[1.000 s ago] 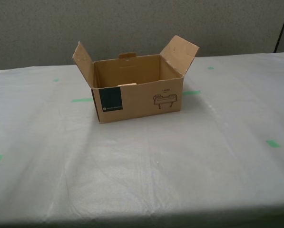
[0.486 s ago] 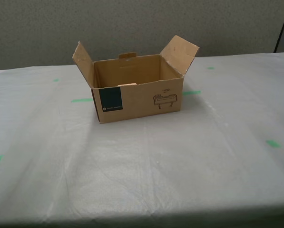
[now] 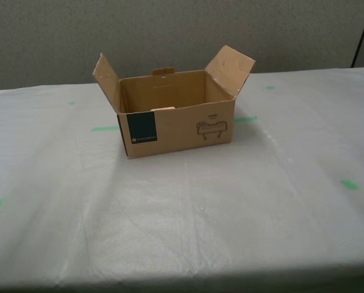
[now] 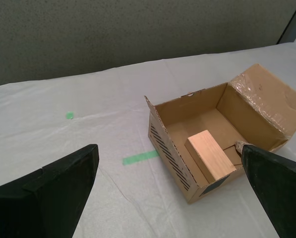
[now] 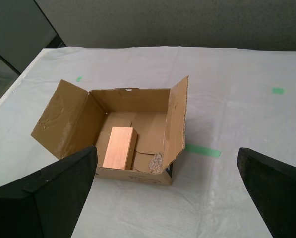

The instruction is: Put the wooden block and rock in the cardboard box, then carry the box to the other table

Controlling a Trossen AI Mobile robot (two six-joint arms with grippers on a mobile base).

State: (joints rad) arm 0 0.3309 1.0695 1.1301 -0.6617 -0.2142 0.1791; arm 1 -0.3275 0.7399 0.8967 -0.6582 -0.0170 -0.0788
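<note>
The box (image 3: 175, 116) sits mid-bench (image 3: 242, 207), flaps up, with the block (image 5: 119, 148) and rock (image 5: 155, 161) inside. It looks light but flexible, so I'd press its two short walls. My first hand (image 5: 167, 193) and second hand (image 4: 170, 193) are both released and empty.

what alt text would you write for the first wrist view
An open cardboard box sits on the other table, its side flaps spread, holding the wooden block and the rock beside it. My first gripper hangs open and empty above the box, dark fingertips framing the shot.

Matte black wedge-shaped jaws, smooth flat faces, bevelled edges
</note>
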